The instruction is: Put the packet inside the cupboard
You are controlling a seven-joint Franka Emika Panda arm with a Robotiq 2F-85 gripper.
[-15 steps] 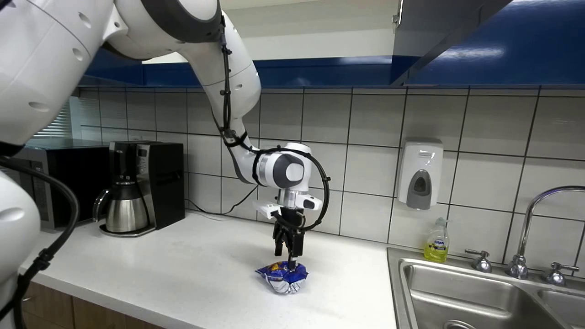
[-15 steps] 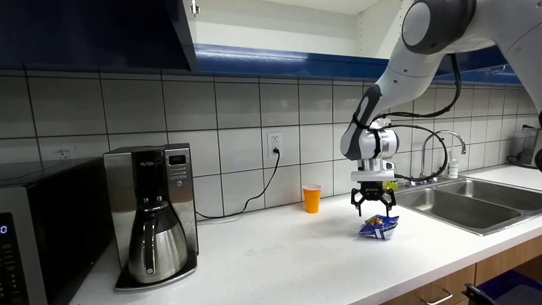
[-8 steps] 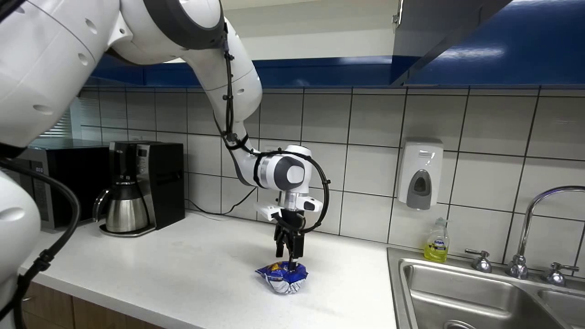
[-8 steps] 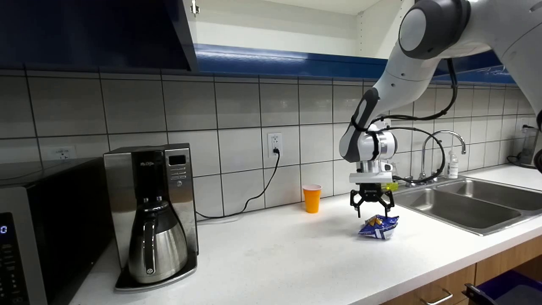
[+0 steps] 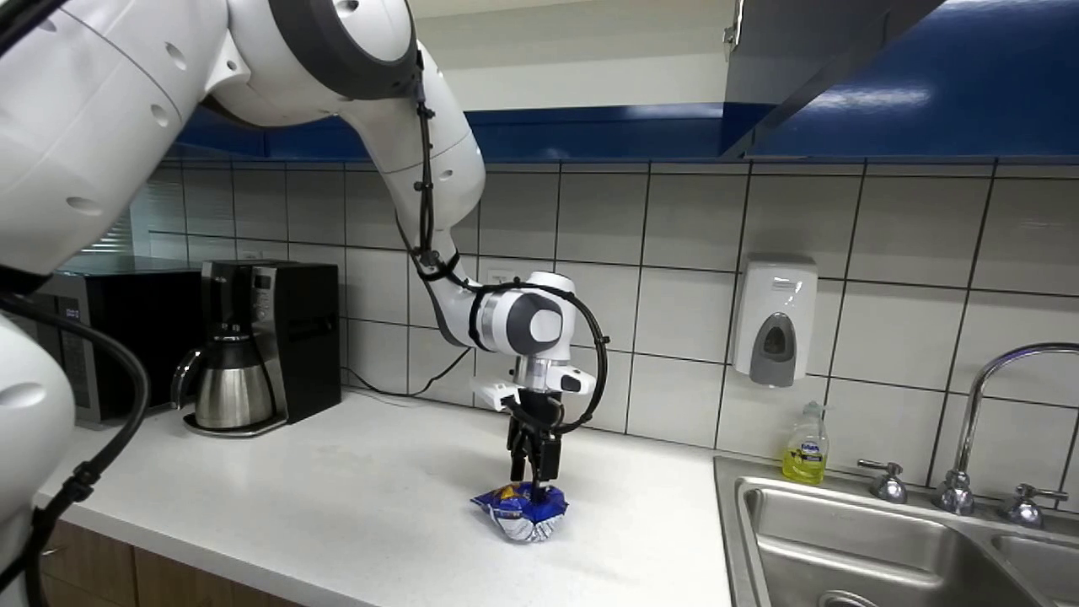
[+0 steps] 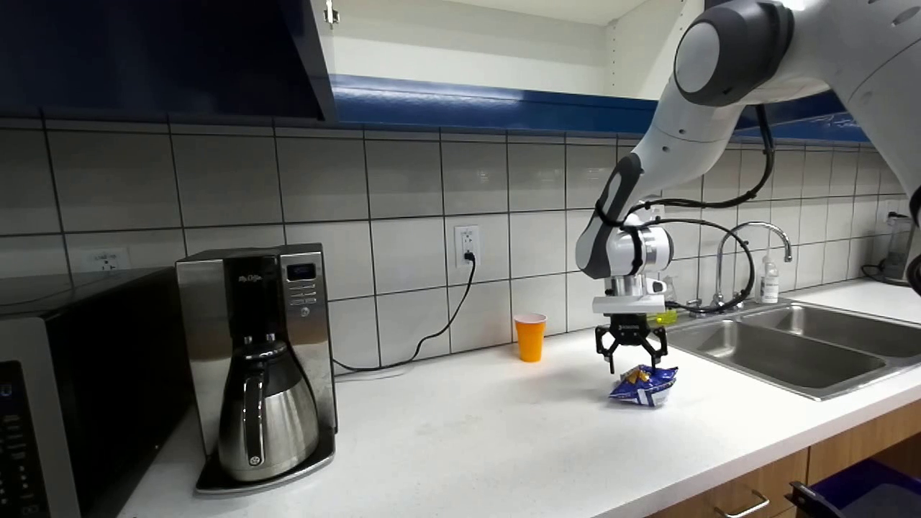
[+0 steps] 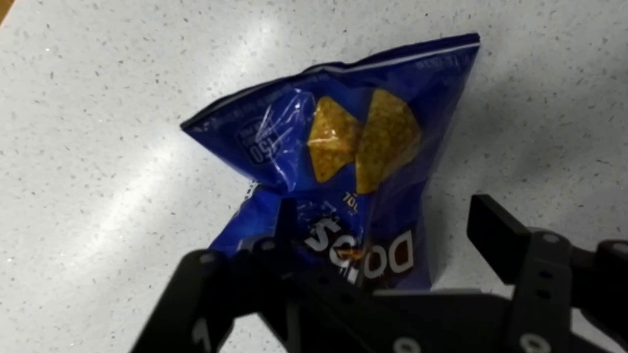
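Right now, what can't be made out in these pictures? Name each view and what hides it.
Packet, lower end: wrist view, mostly behind the jaws.
Cupboard, top: in both exterior views, cut off by upper edge.
Microwave, front: in an exterior view, partly cut off by left edge.
Soap bottle, fine print: in an exterior view, too small.

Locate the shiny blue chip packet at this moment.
In both exterior views, the shiny blue chip packet lies on the white speckled countertop, under the open black two-fingered gripper and left of the grey metal sink.

White "DO" and pale "150" on the packet (image 7: 338,162), "Mr. Coffee" on the coffee maker (image 6: 306,338)
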